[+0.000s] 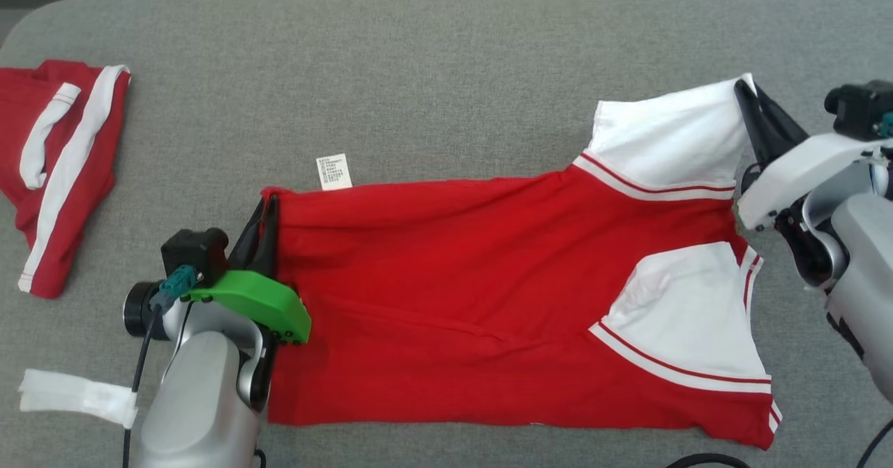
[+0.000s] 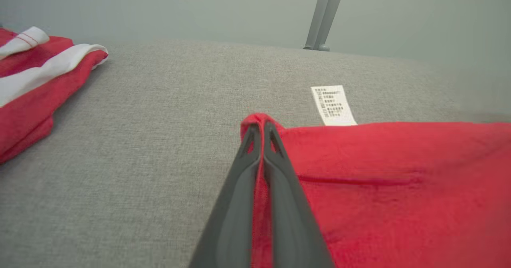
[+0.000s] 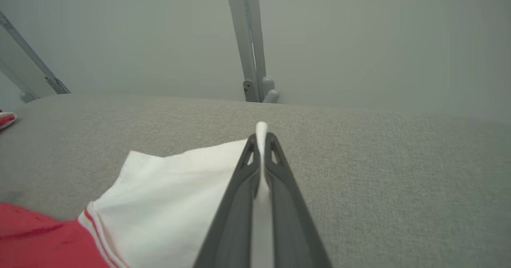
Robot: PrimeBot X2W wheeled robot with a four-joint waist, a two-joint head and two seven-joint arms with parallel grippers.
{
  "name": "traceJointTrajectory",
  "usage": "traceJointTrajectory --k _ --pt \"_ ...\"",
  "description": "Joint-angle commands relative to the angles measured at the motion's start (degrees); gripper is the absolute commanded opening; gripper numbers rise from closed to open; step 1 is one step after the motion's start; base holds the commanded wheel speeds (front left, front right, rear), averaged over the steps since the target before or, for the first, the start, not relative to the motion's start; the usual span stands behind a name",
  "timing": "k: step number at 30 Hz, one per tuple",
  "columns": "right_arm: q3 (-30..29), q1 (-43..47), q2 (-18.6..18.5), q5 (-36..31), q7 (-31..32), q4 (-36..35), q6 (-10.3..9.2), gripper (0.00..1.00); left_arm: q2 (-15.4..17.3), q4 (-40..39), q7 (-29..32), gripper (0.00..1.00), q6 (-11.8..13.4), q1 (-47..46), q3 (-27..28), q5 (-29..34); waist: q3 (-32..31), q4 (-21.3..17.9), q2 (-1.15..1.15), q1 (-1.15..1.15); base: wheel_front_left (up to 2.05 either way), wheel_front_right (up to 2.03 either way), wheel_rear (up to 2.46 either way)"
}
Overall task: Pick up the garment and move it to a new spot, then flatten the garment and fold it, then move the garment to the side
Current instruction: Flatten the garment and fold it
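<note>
A red garment [image 1: 453,273] with white sleeves and red-striped trim lies folded lengthwise across the grey table [image 1: 432,77]. My left gripper [image 1: 268,206] is shut on its far left corner, red cloth pinched between the fingers [image 2: 261,134]. My right gripper [image 1: 746,95] is shut on the far edge of the white sleeve [image 1: 670,133], white cloth standing between the fingers [image 3: 261,140]. A white care label [image 1: 334,172] sticks out past the garment's far edge, also seen in the left wrist view as the label [image 2: 332,105].
Another red and white garment [image 1: 56,168] lies bunched at the table's left edge, also the bunched garment [image 2: 36,84]. A strip of white tape [image 1: 77,395] sits at the near left. Grey metal posts [image 3: 251,48] stand beyond the table's far edge.
</note>
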Motion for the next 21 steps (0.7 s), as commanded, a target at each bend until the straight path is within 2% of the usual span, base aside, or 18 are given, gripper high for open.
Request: traceJointTrajectory --k 1,9,16,21 --pt "-1.10 3.60 -0.56 -0.04 -0.31 -1.91 -0.09 0.00 0.43 -0.43 0.00 0.00 -0.24 2.26 0.58 0.39 -3.14 -1.97 0.00 0.00 0.00 0.00 0.00" --pt "-5.74 19.26 0.65 -0.77 -0.22 -12.33 -0.09 0.00 1.46 -1.40 0.00 0.00 -0.47 10.40 2.89 0.28 -7.68 -3.57 0.00 0.00 0.00 0.00 0.00" --pt "-8.40 30.00 3.42 -1.10 -0.22 -16.41 -0.08 0.00 1.73 -2.38 0.00 0.00 -0.50 16.35 2.82 -0.58 -10.49 -4.62 0.00 0.00 0.00 0.00 0.00" --pt "-10.90 36.60 7.10 -2.17 -0.22 -16.88 -0.08 0.00 1.35 -2.55 0.00 0.00 -0.51 20.80 3.51 -1.42 -11.69 -5.57 0.00 0.00 0.00 0.00 0.00"
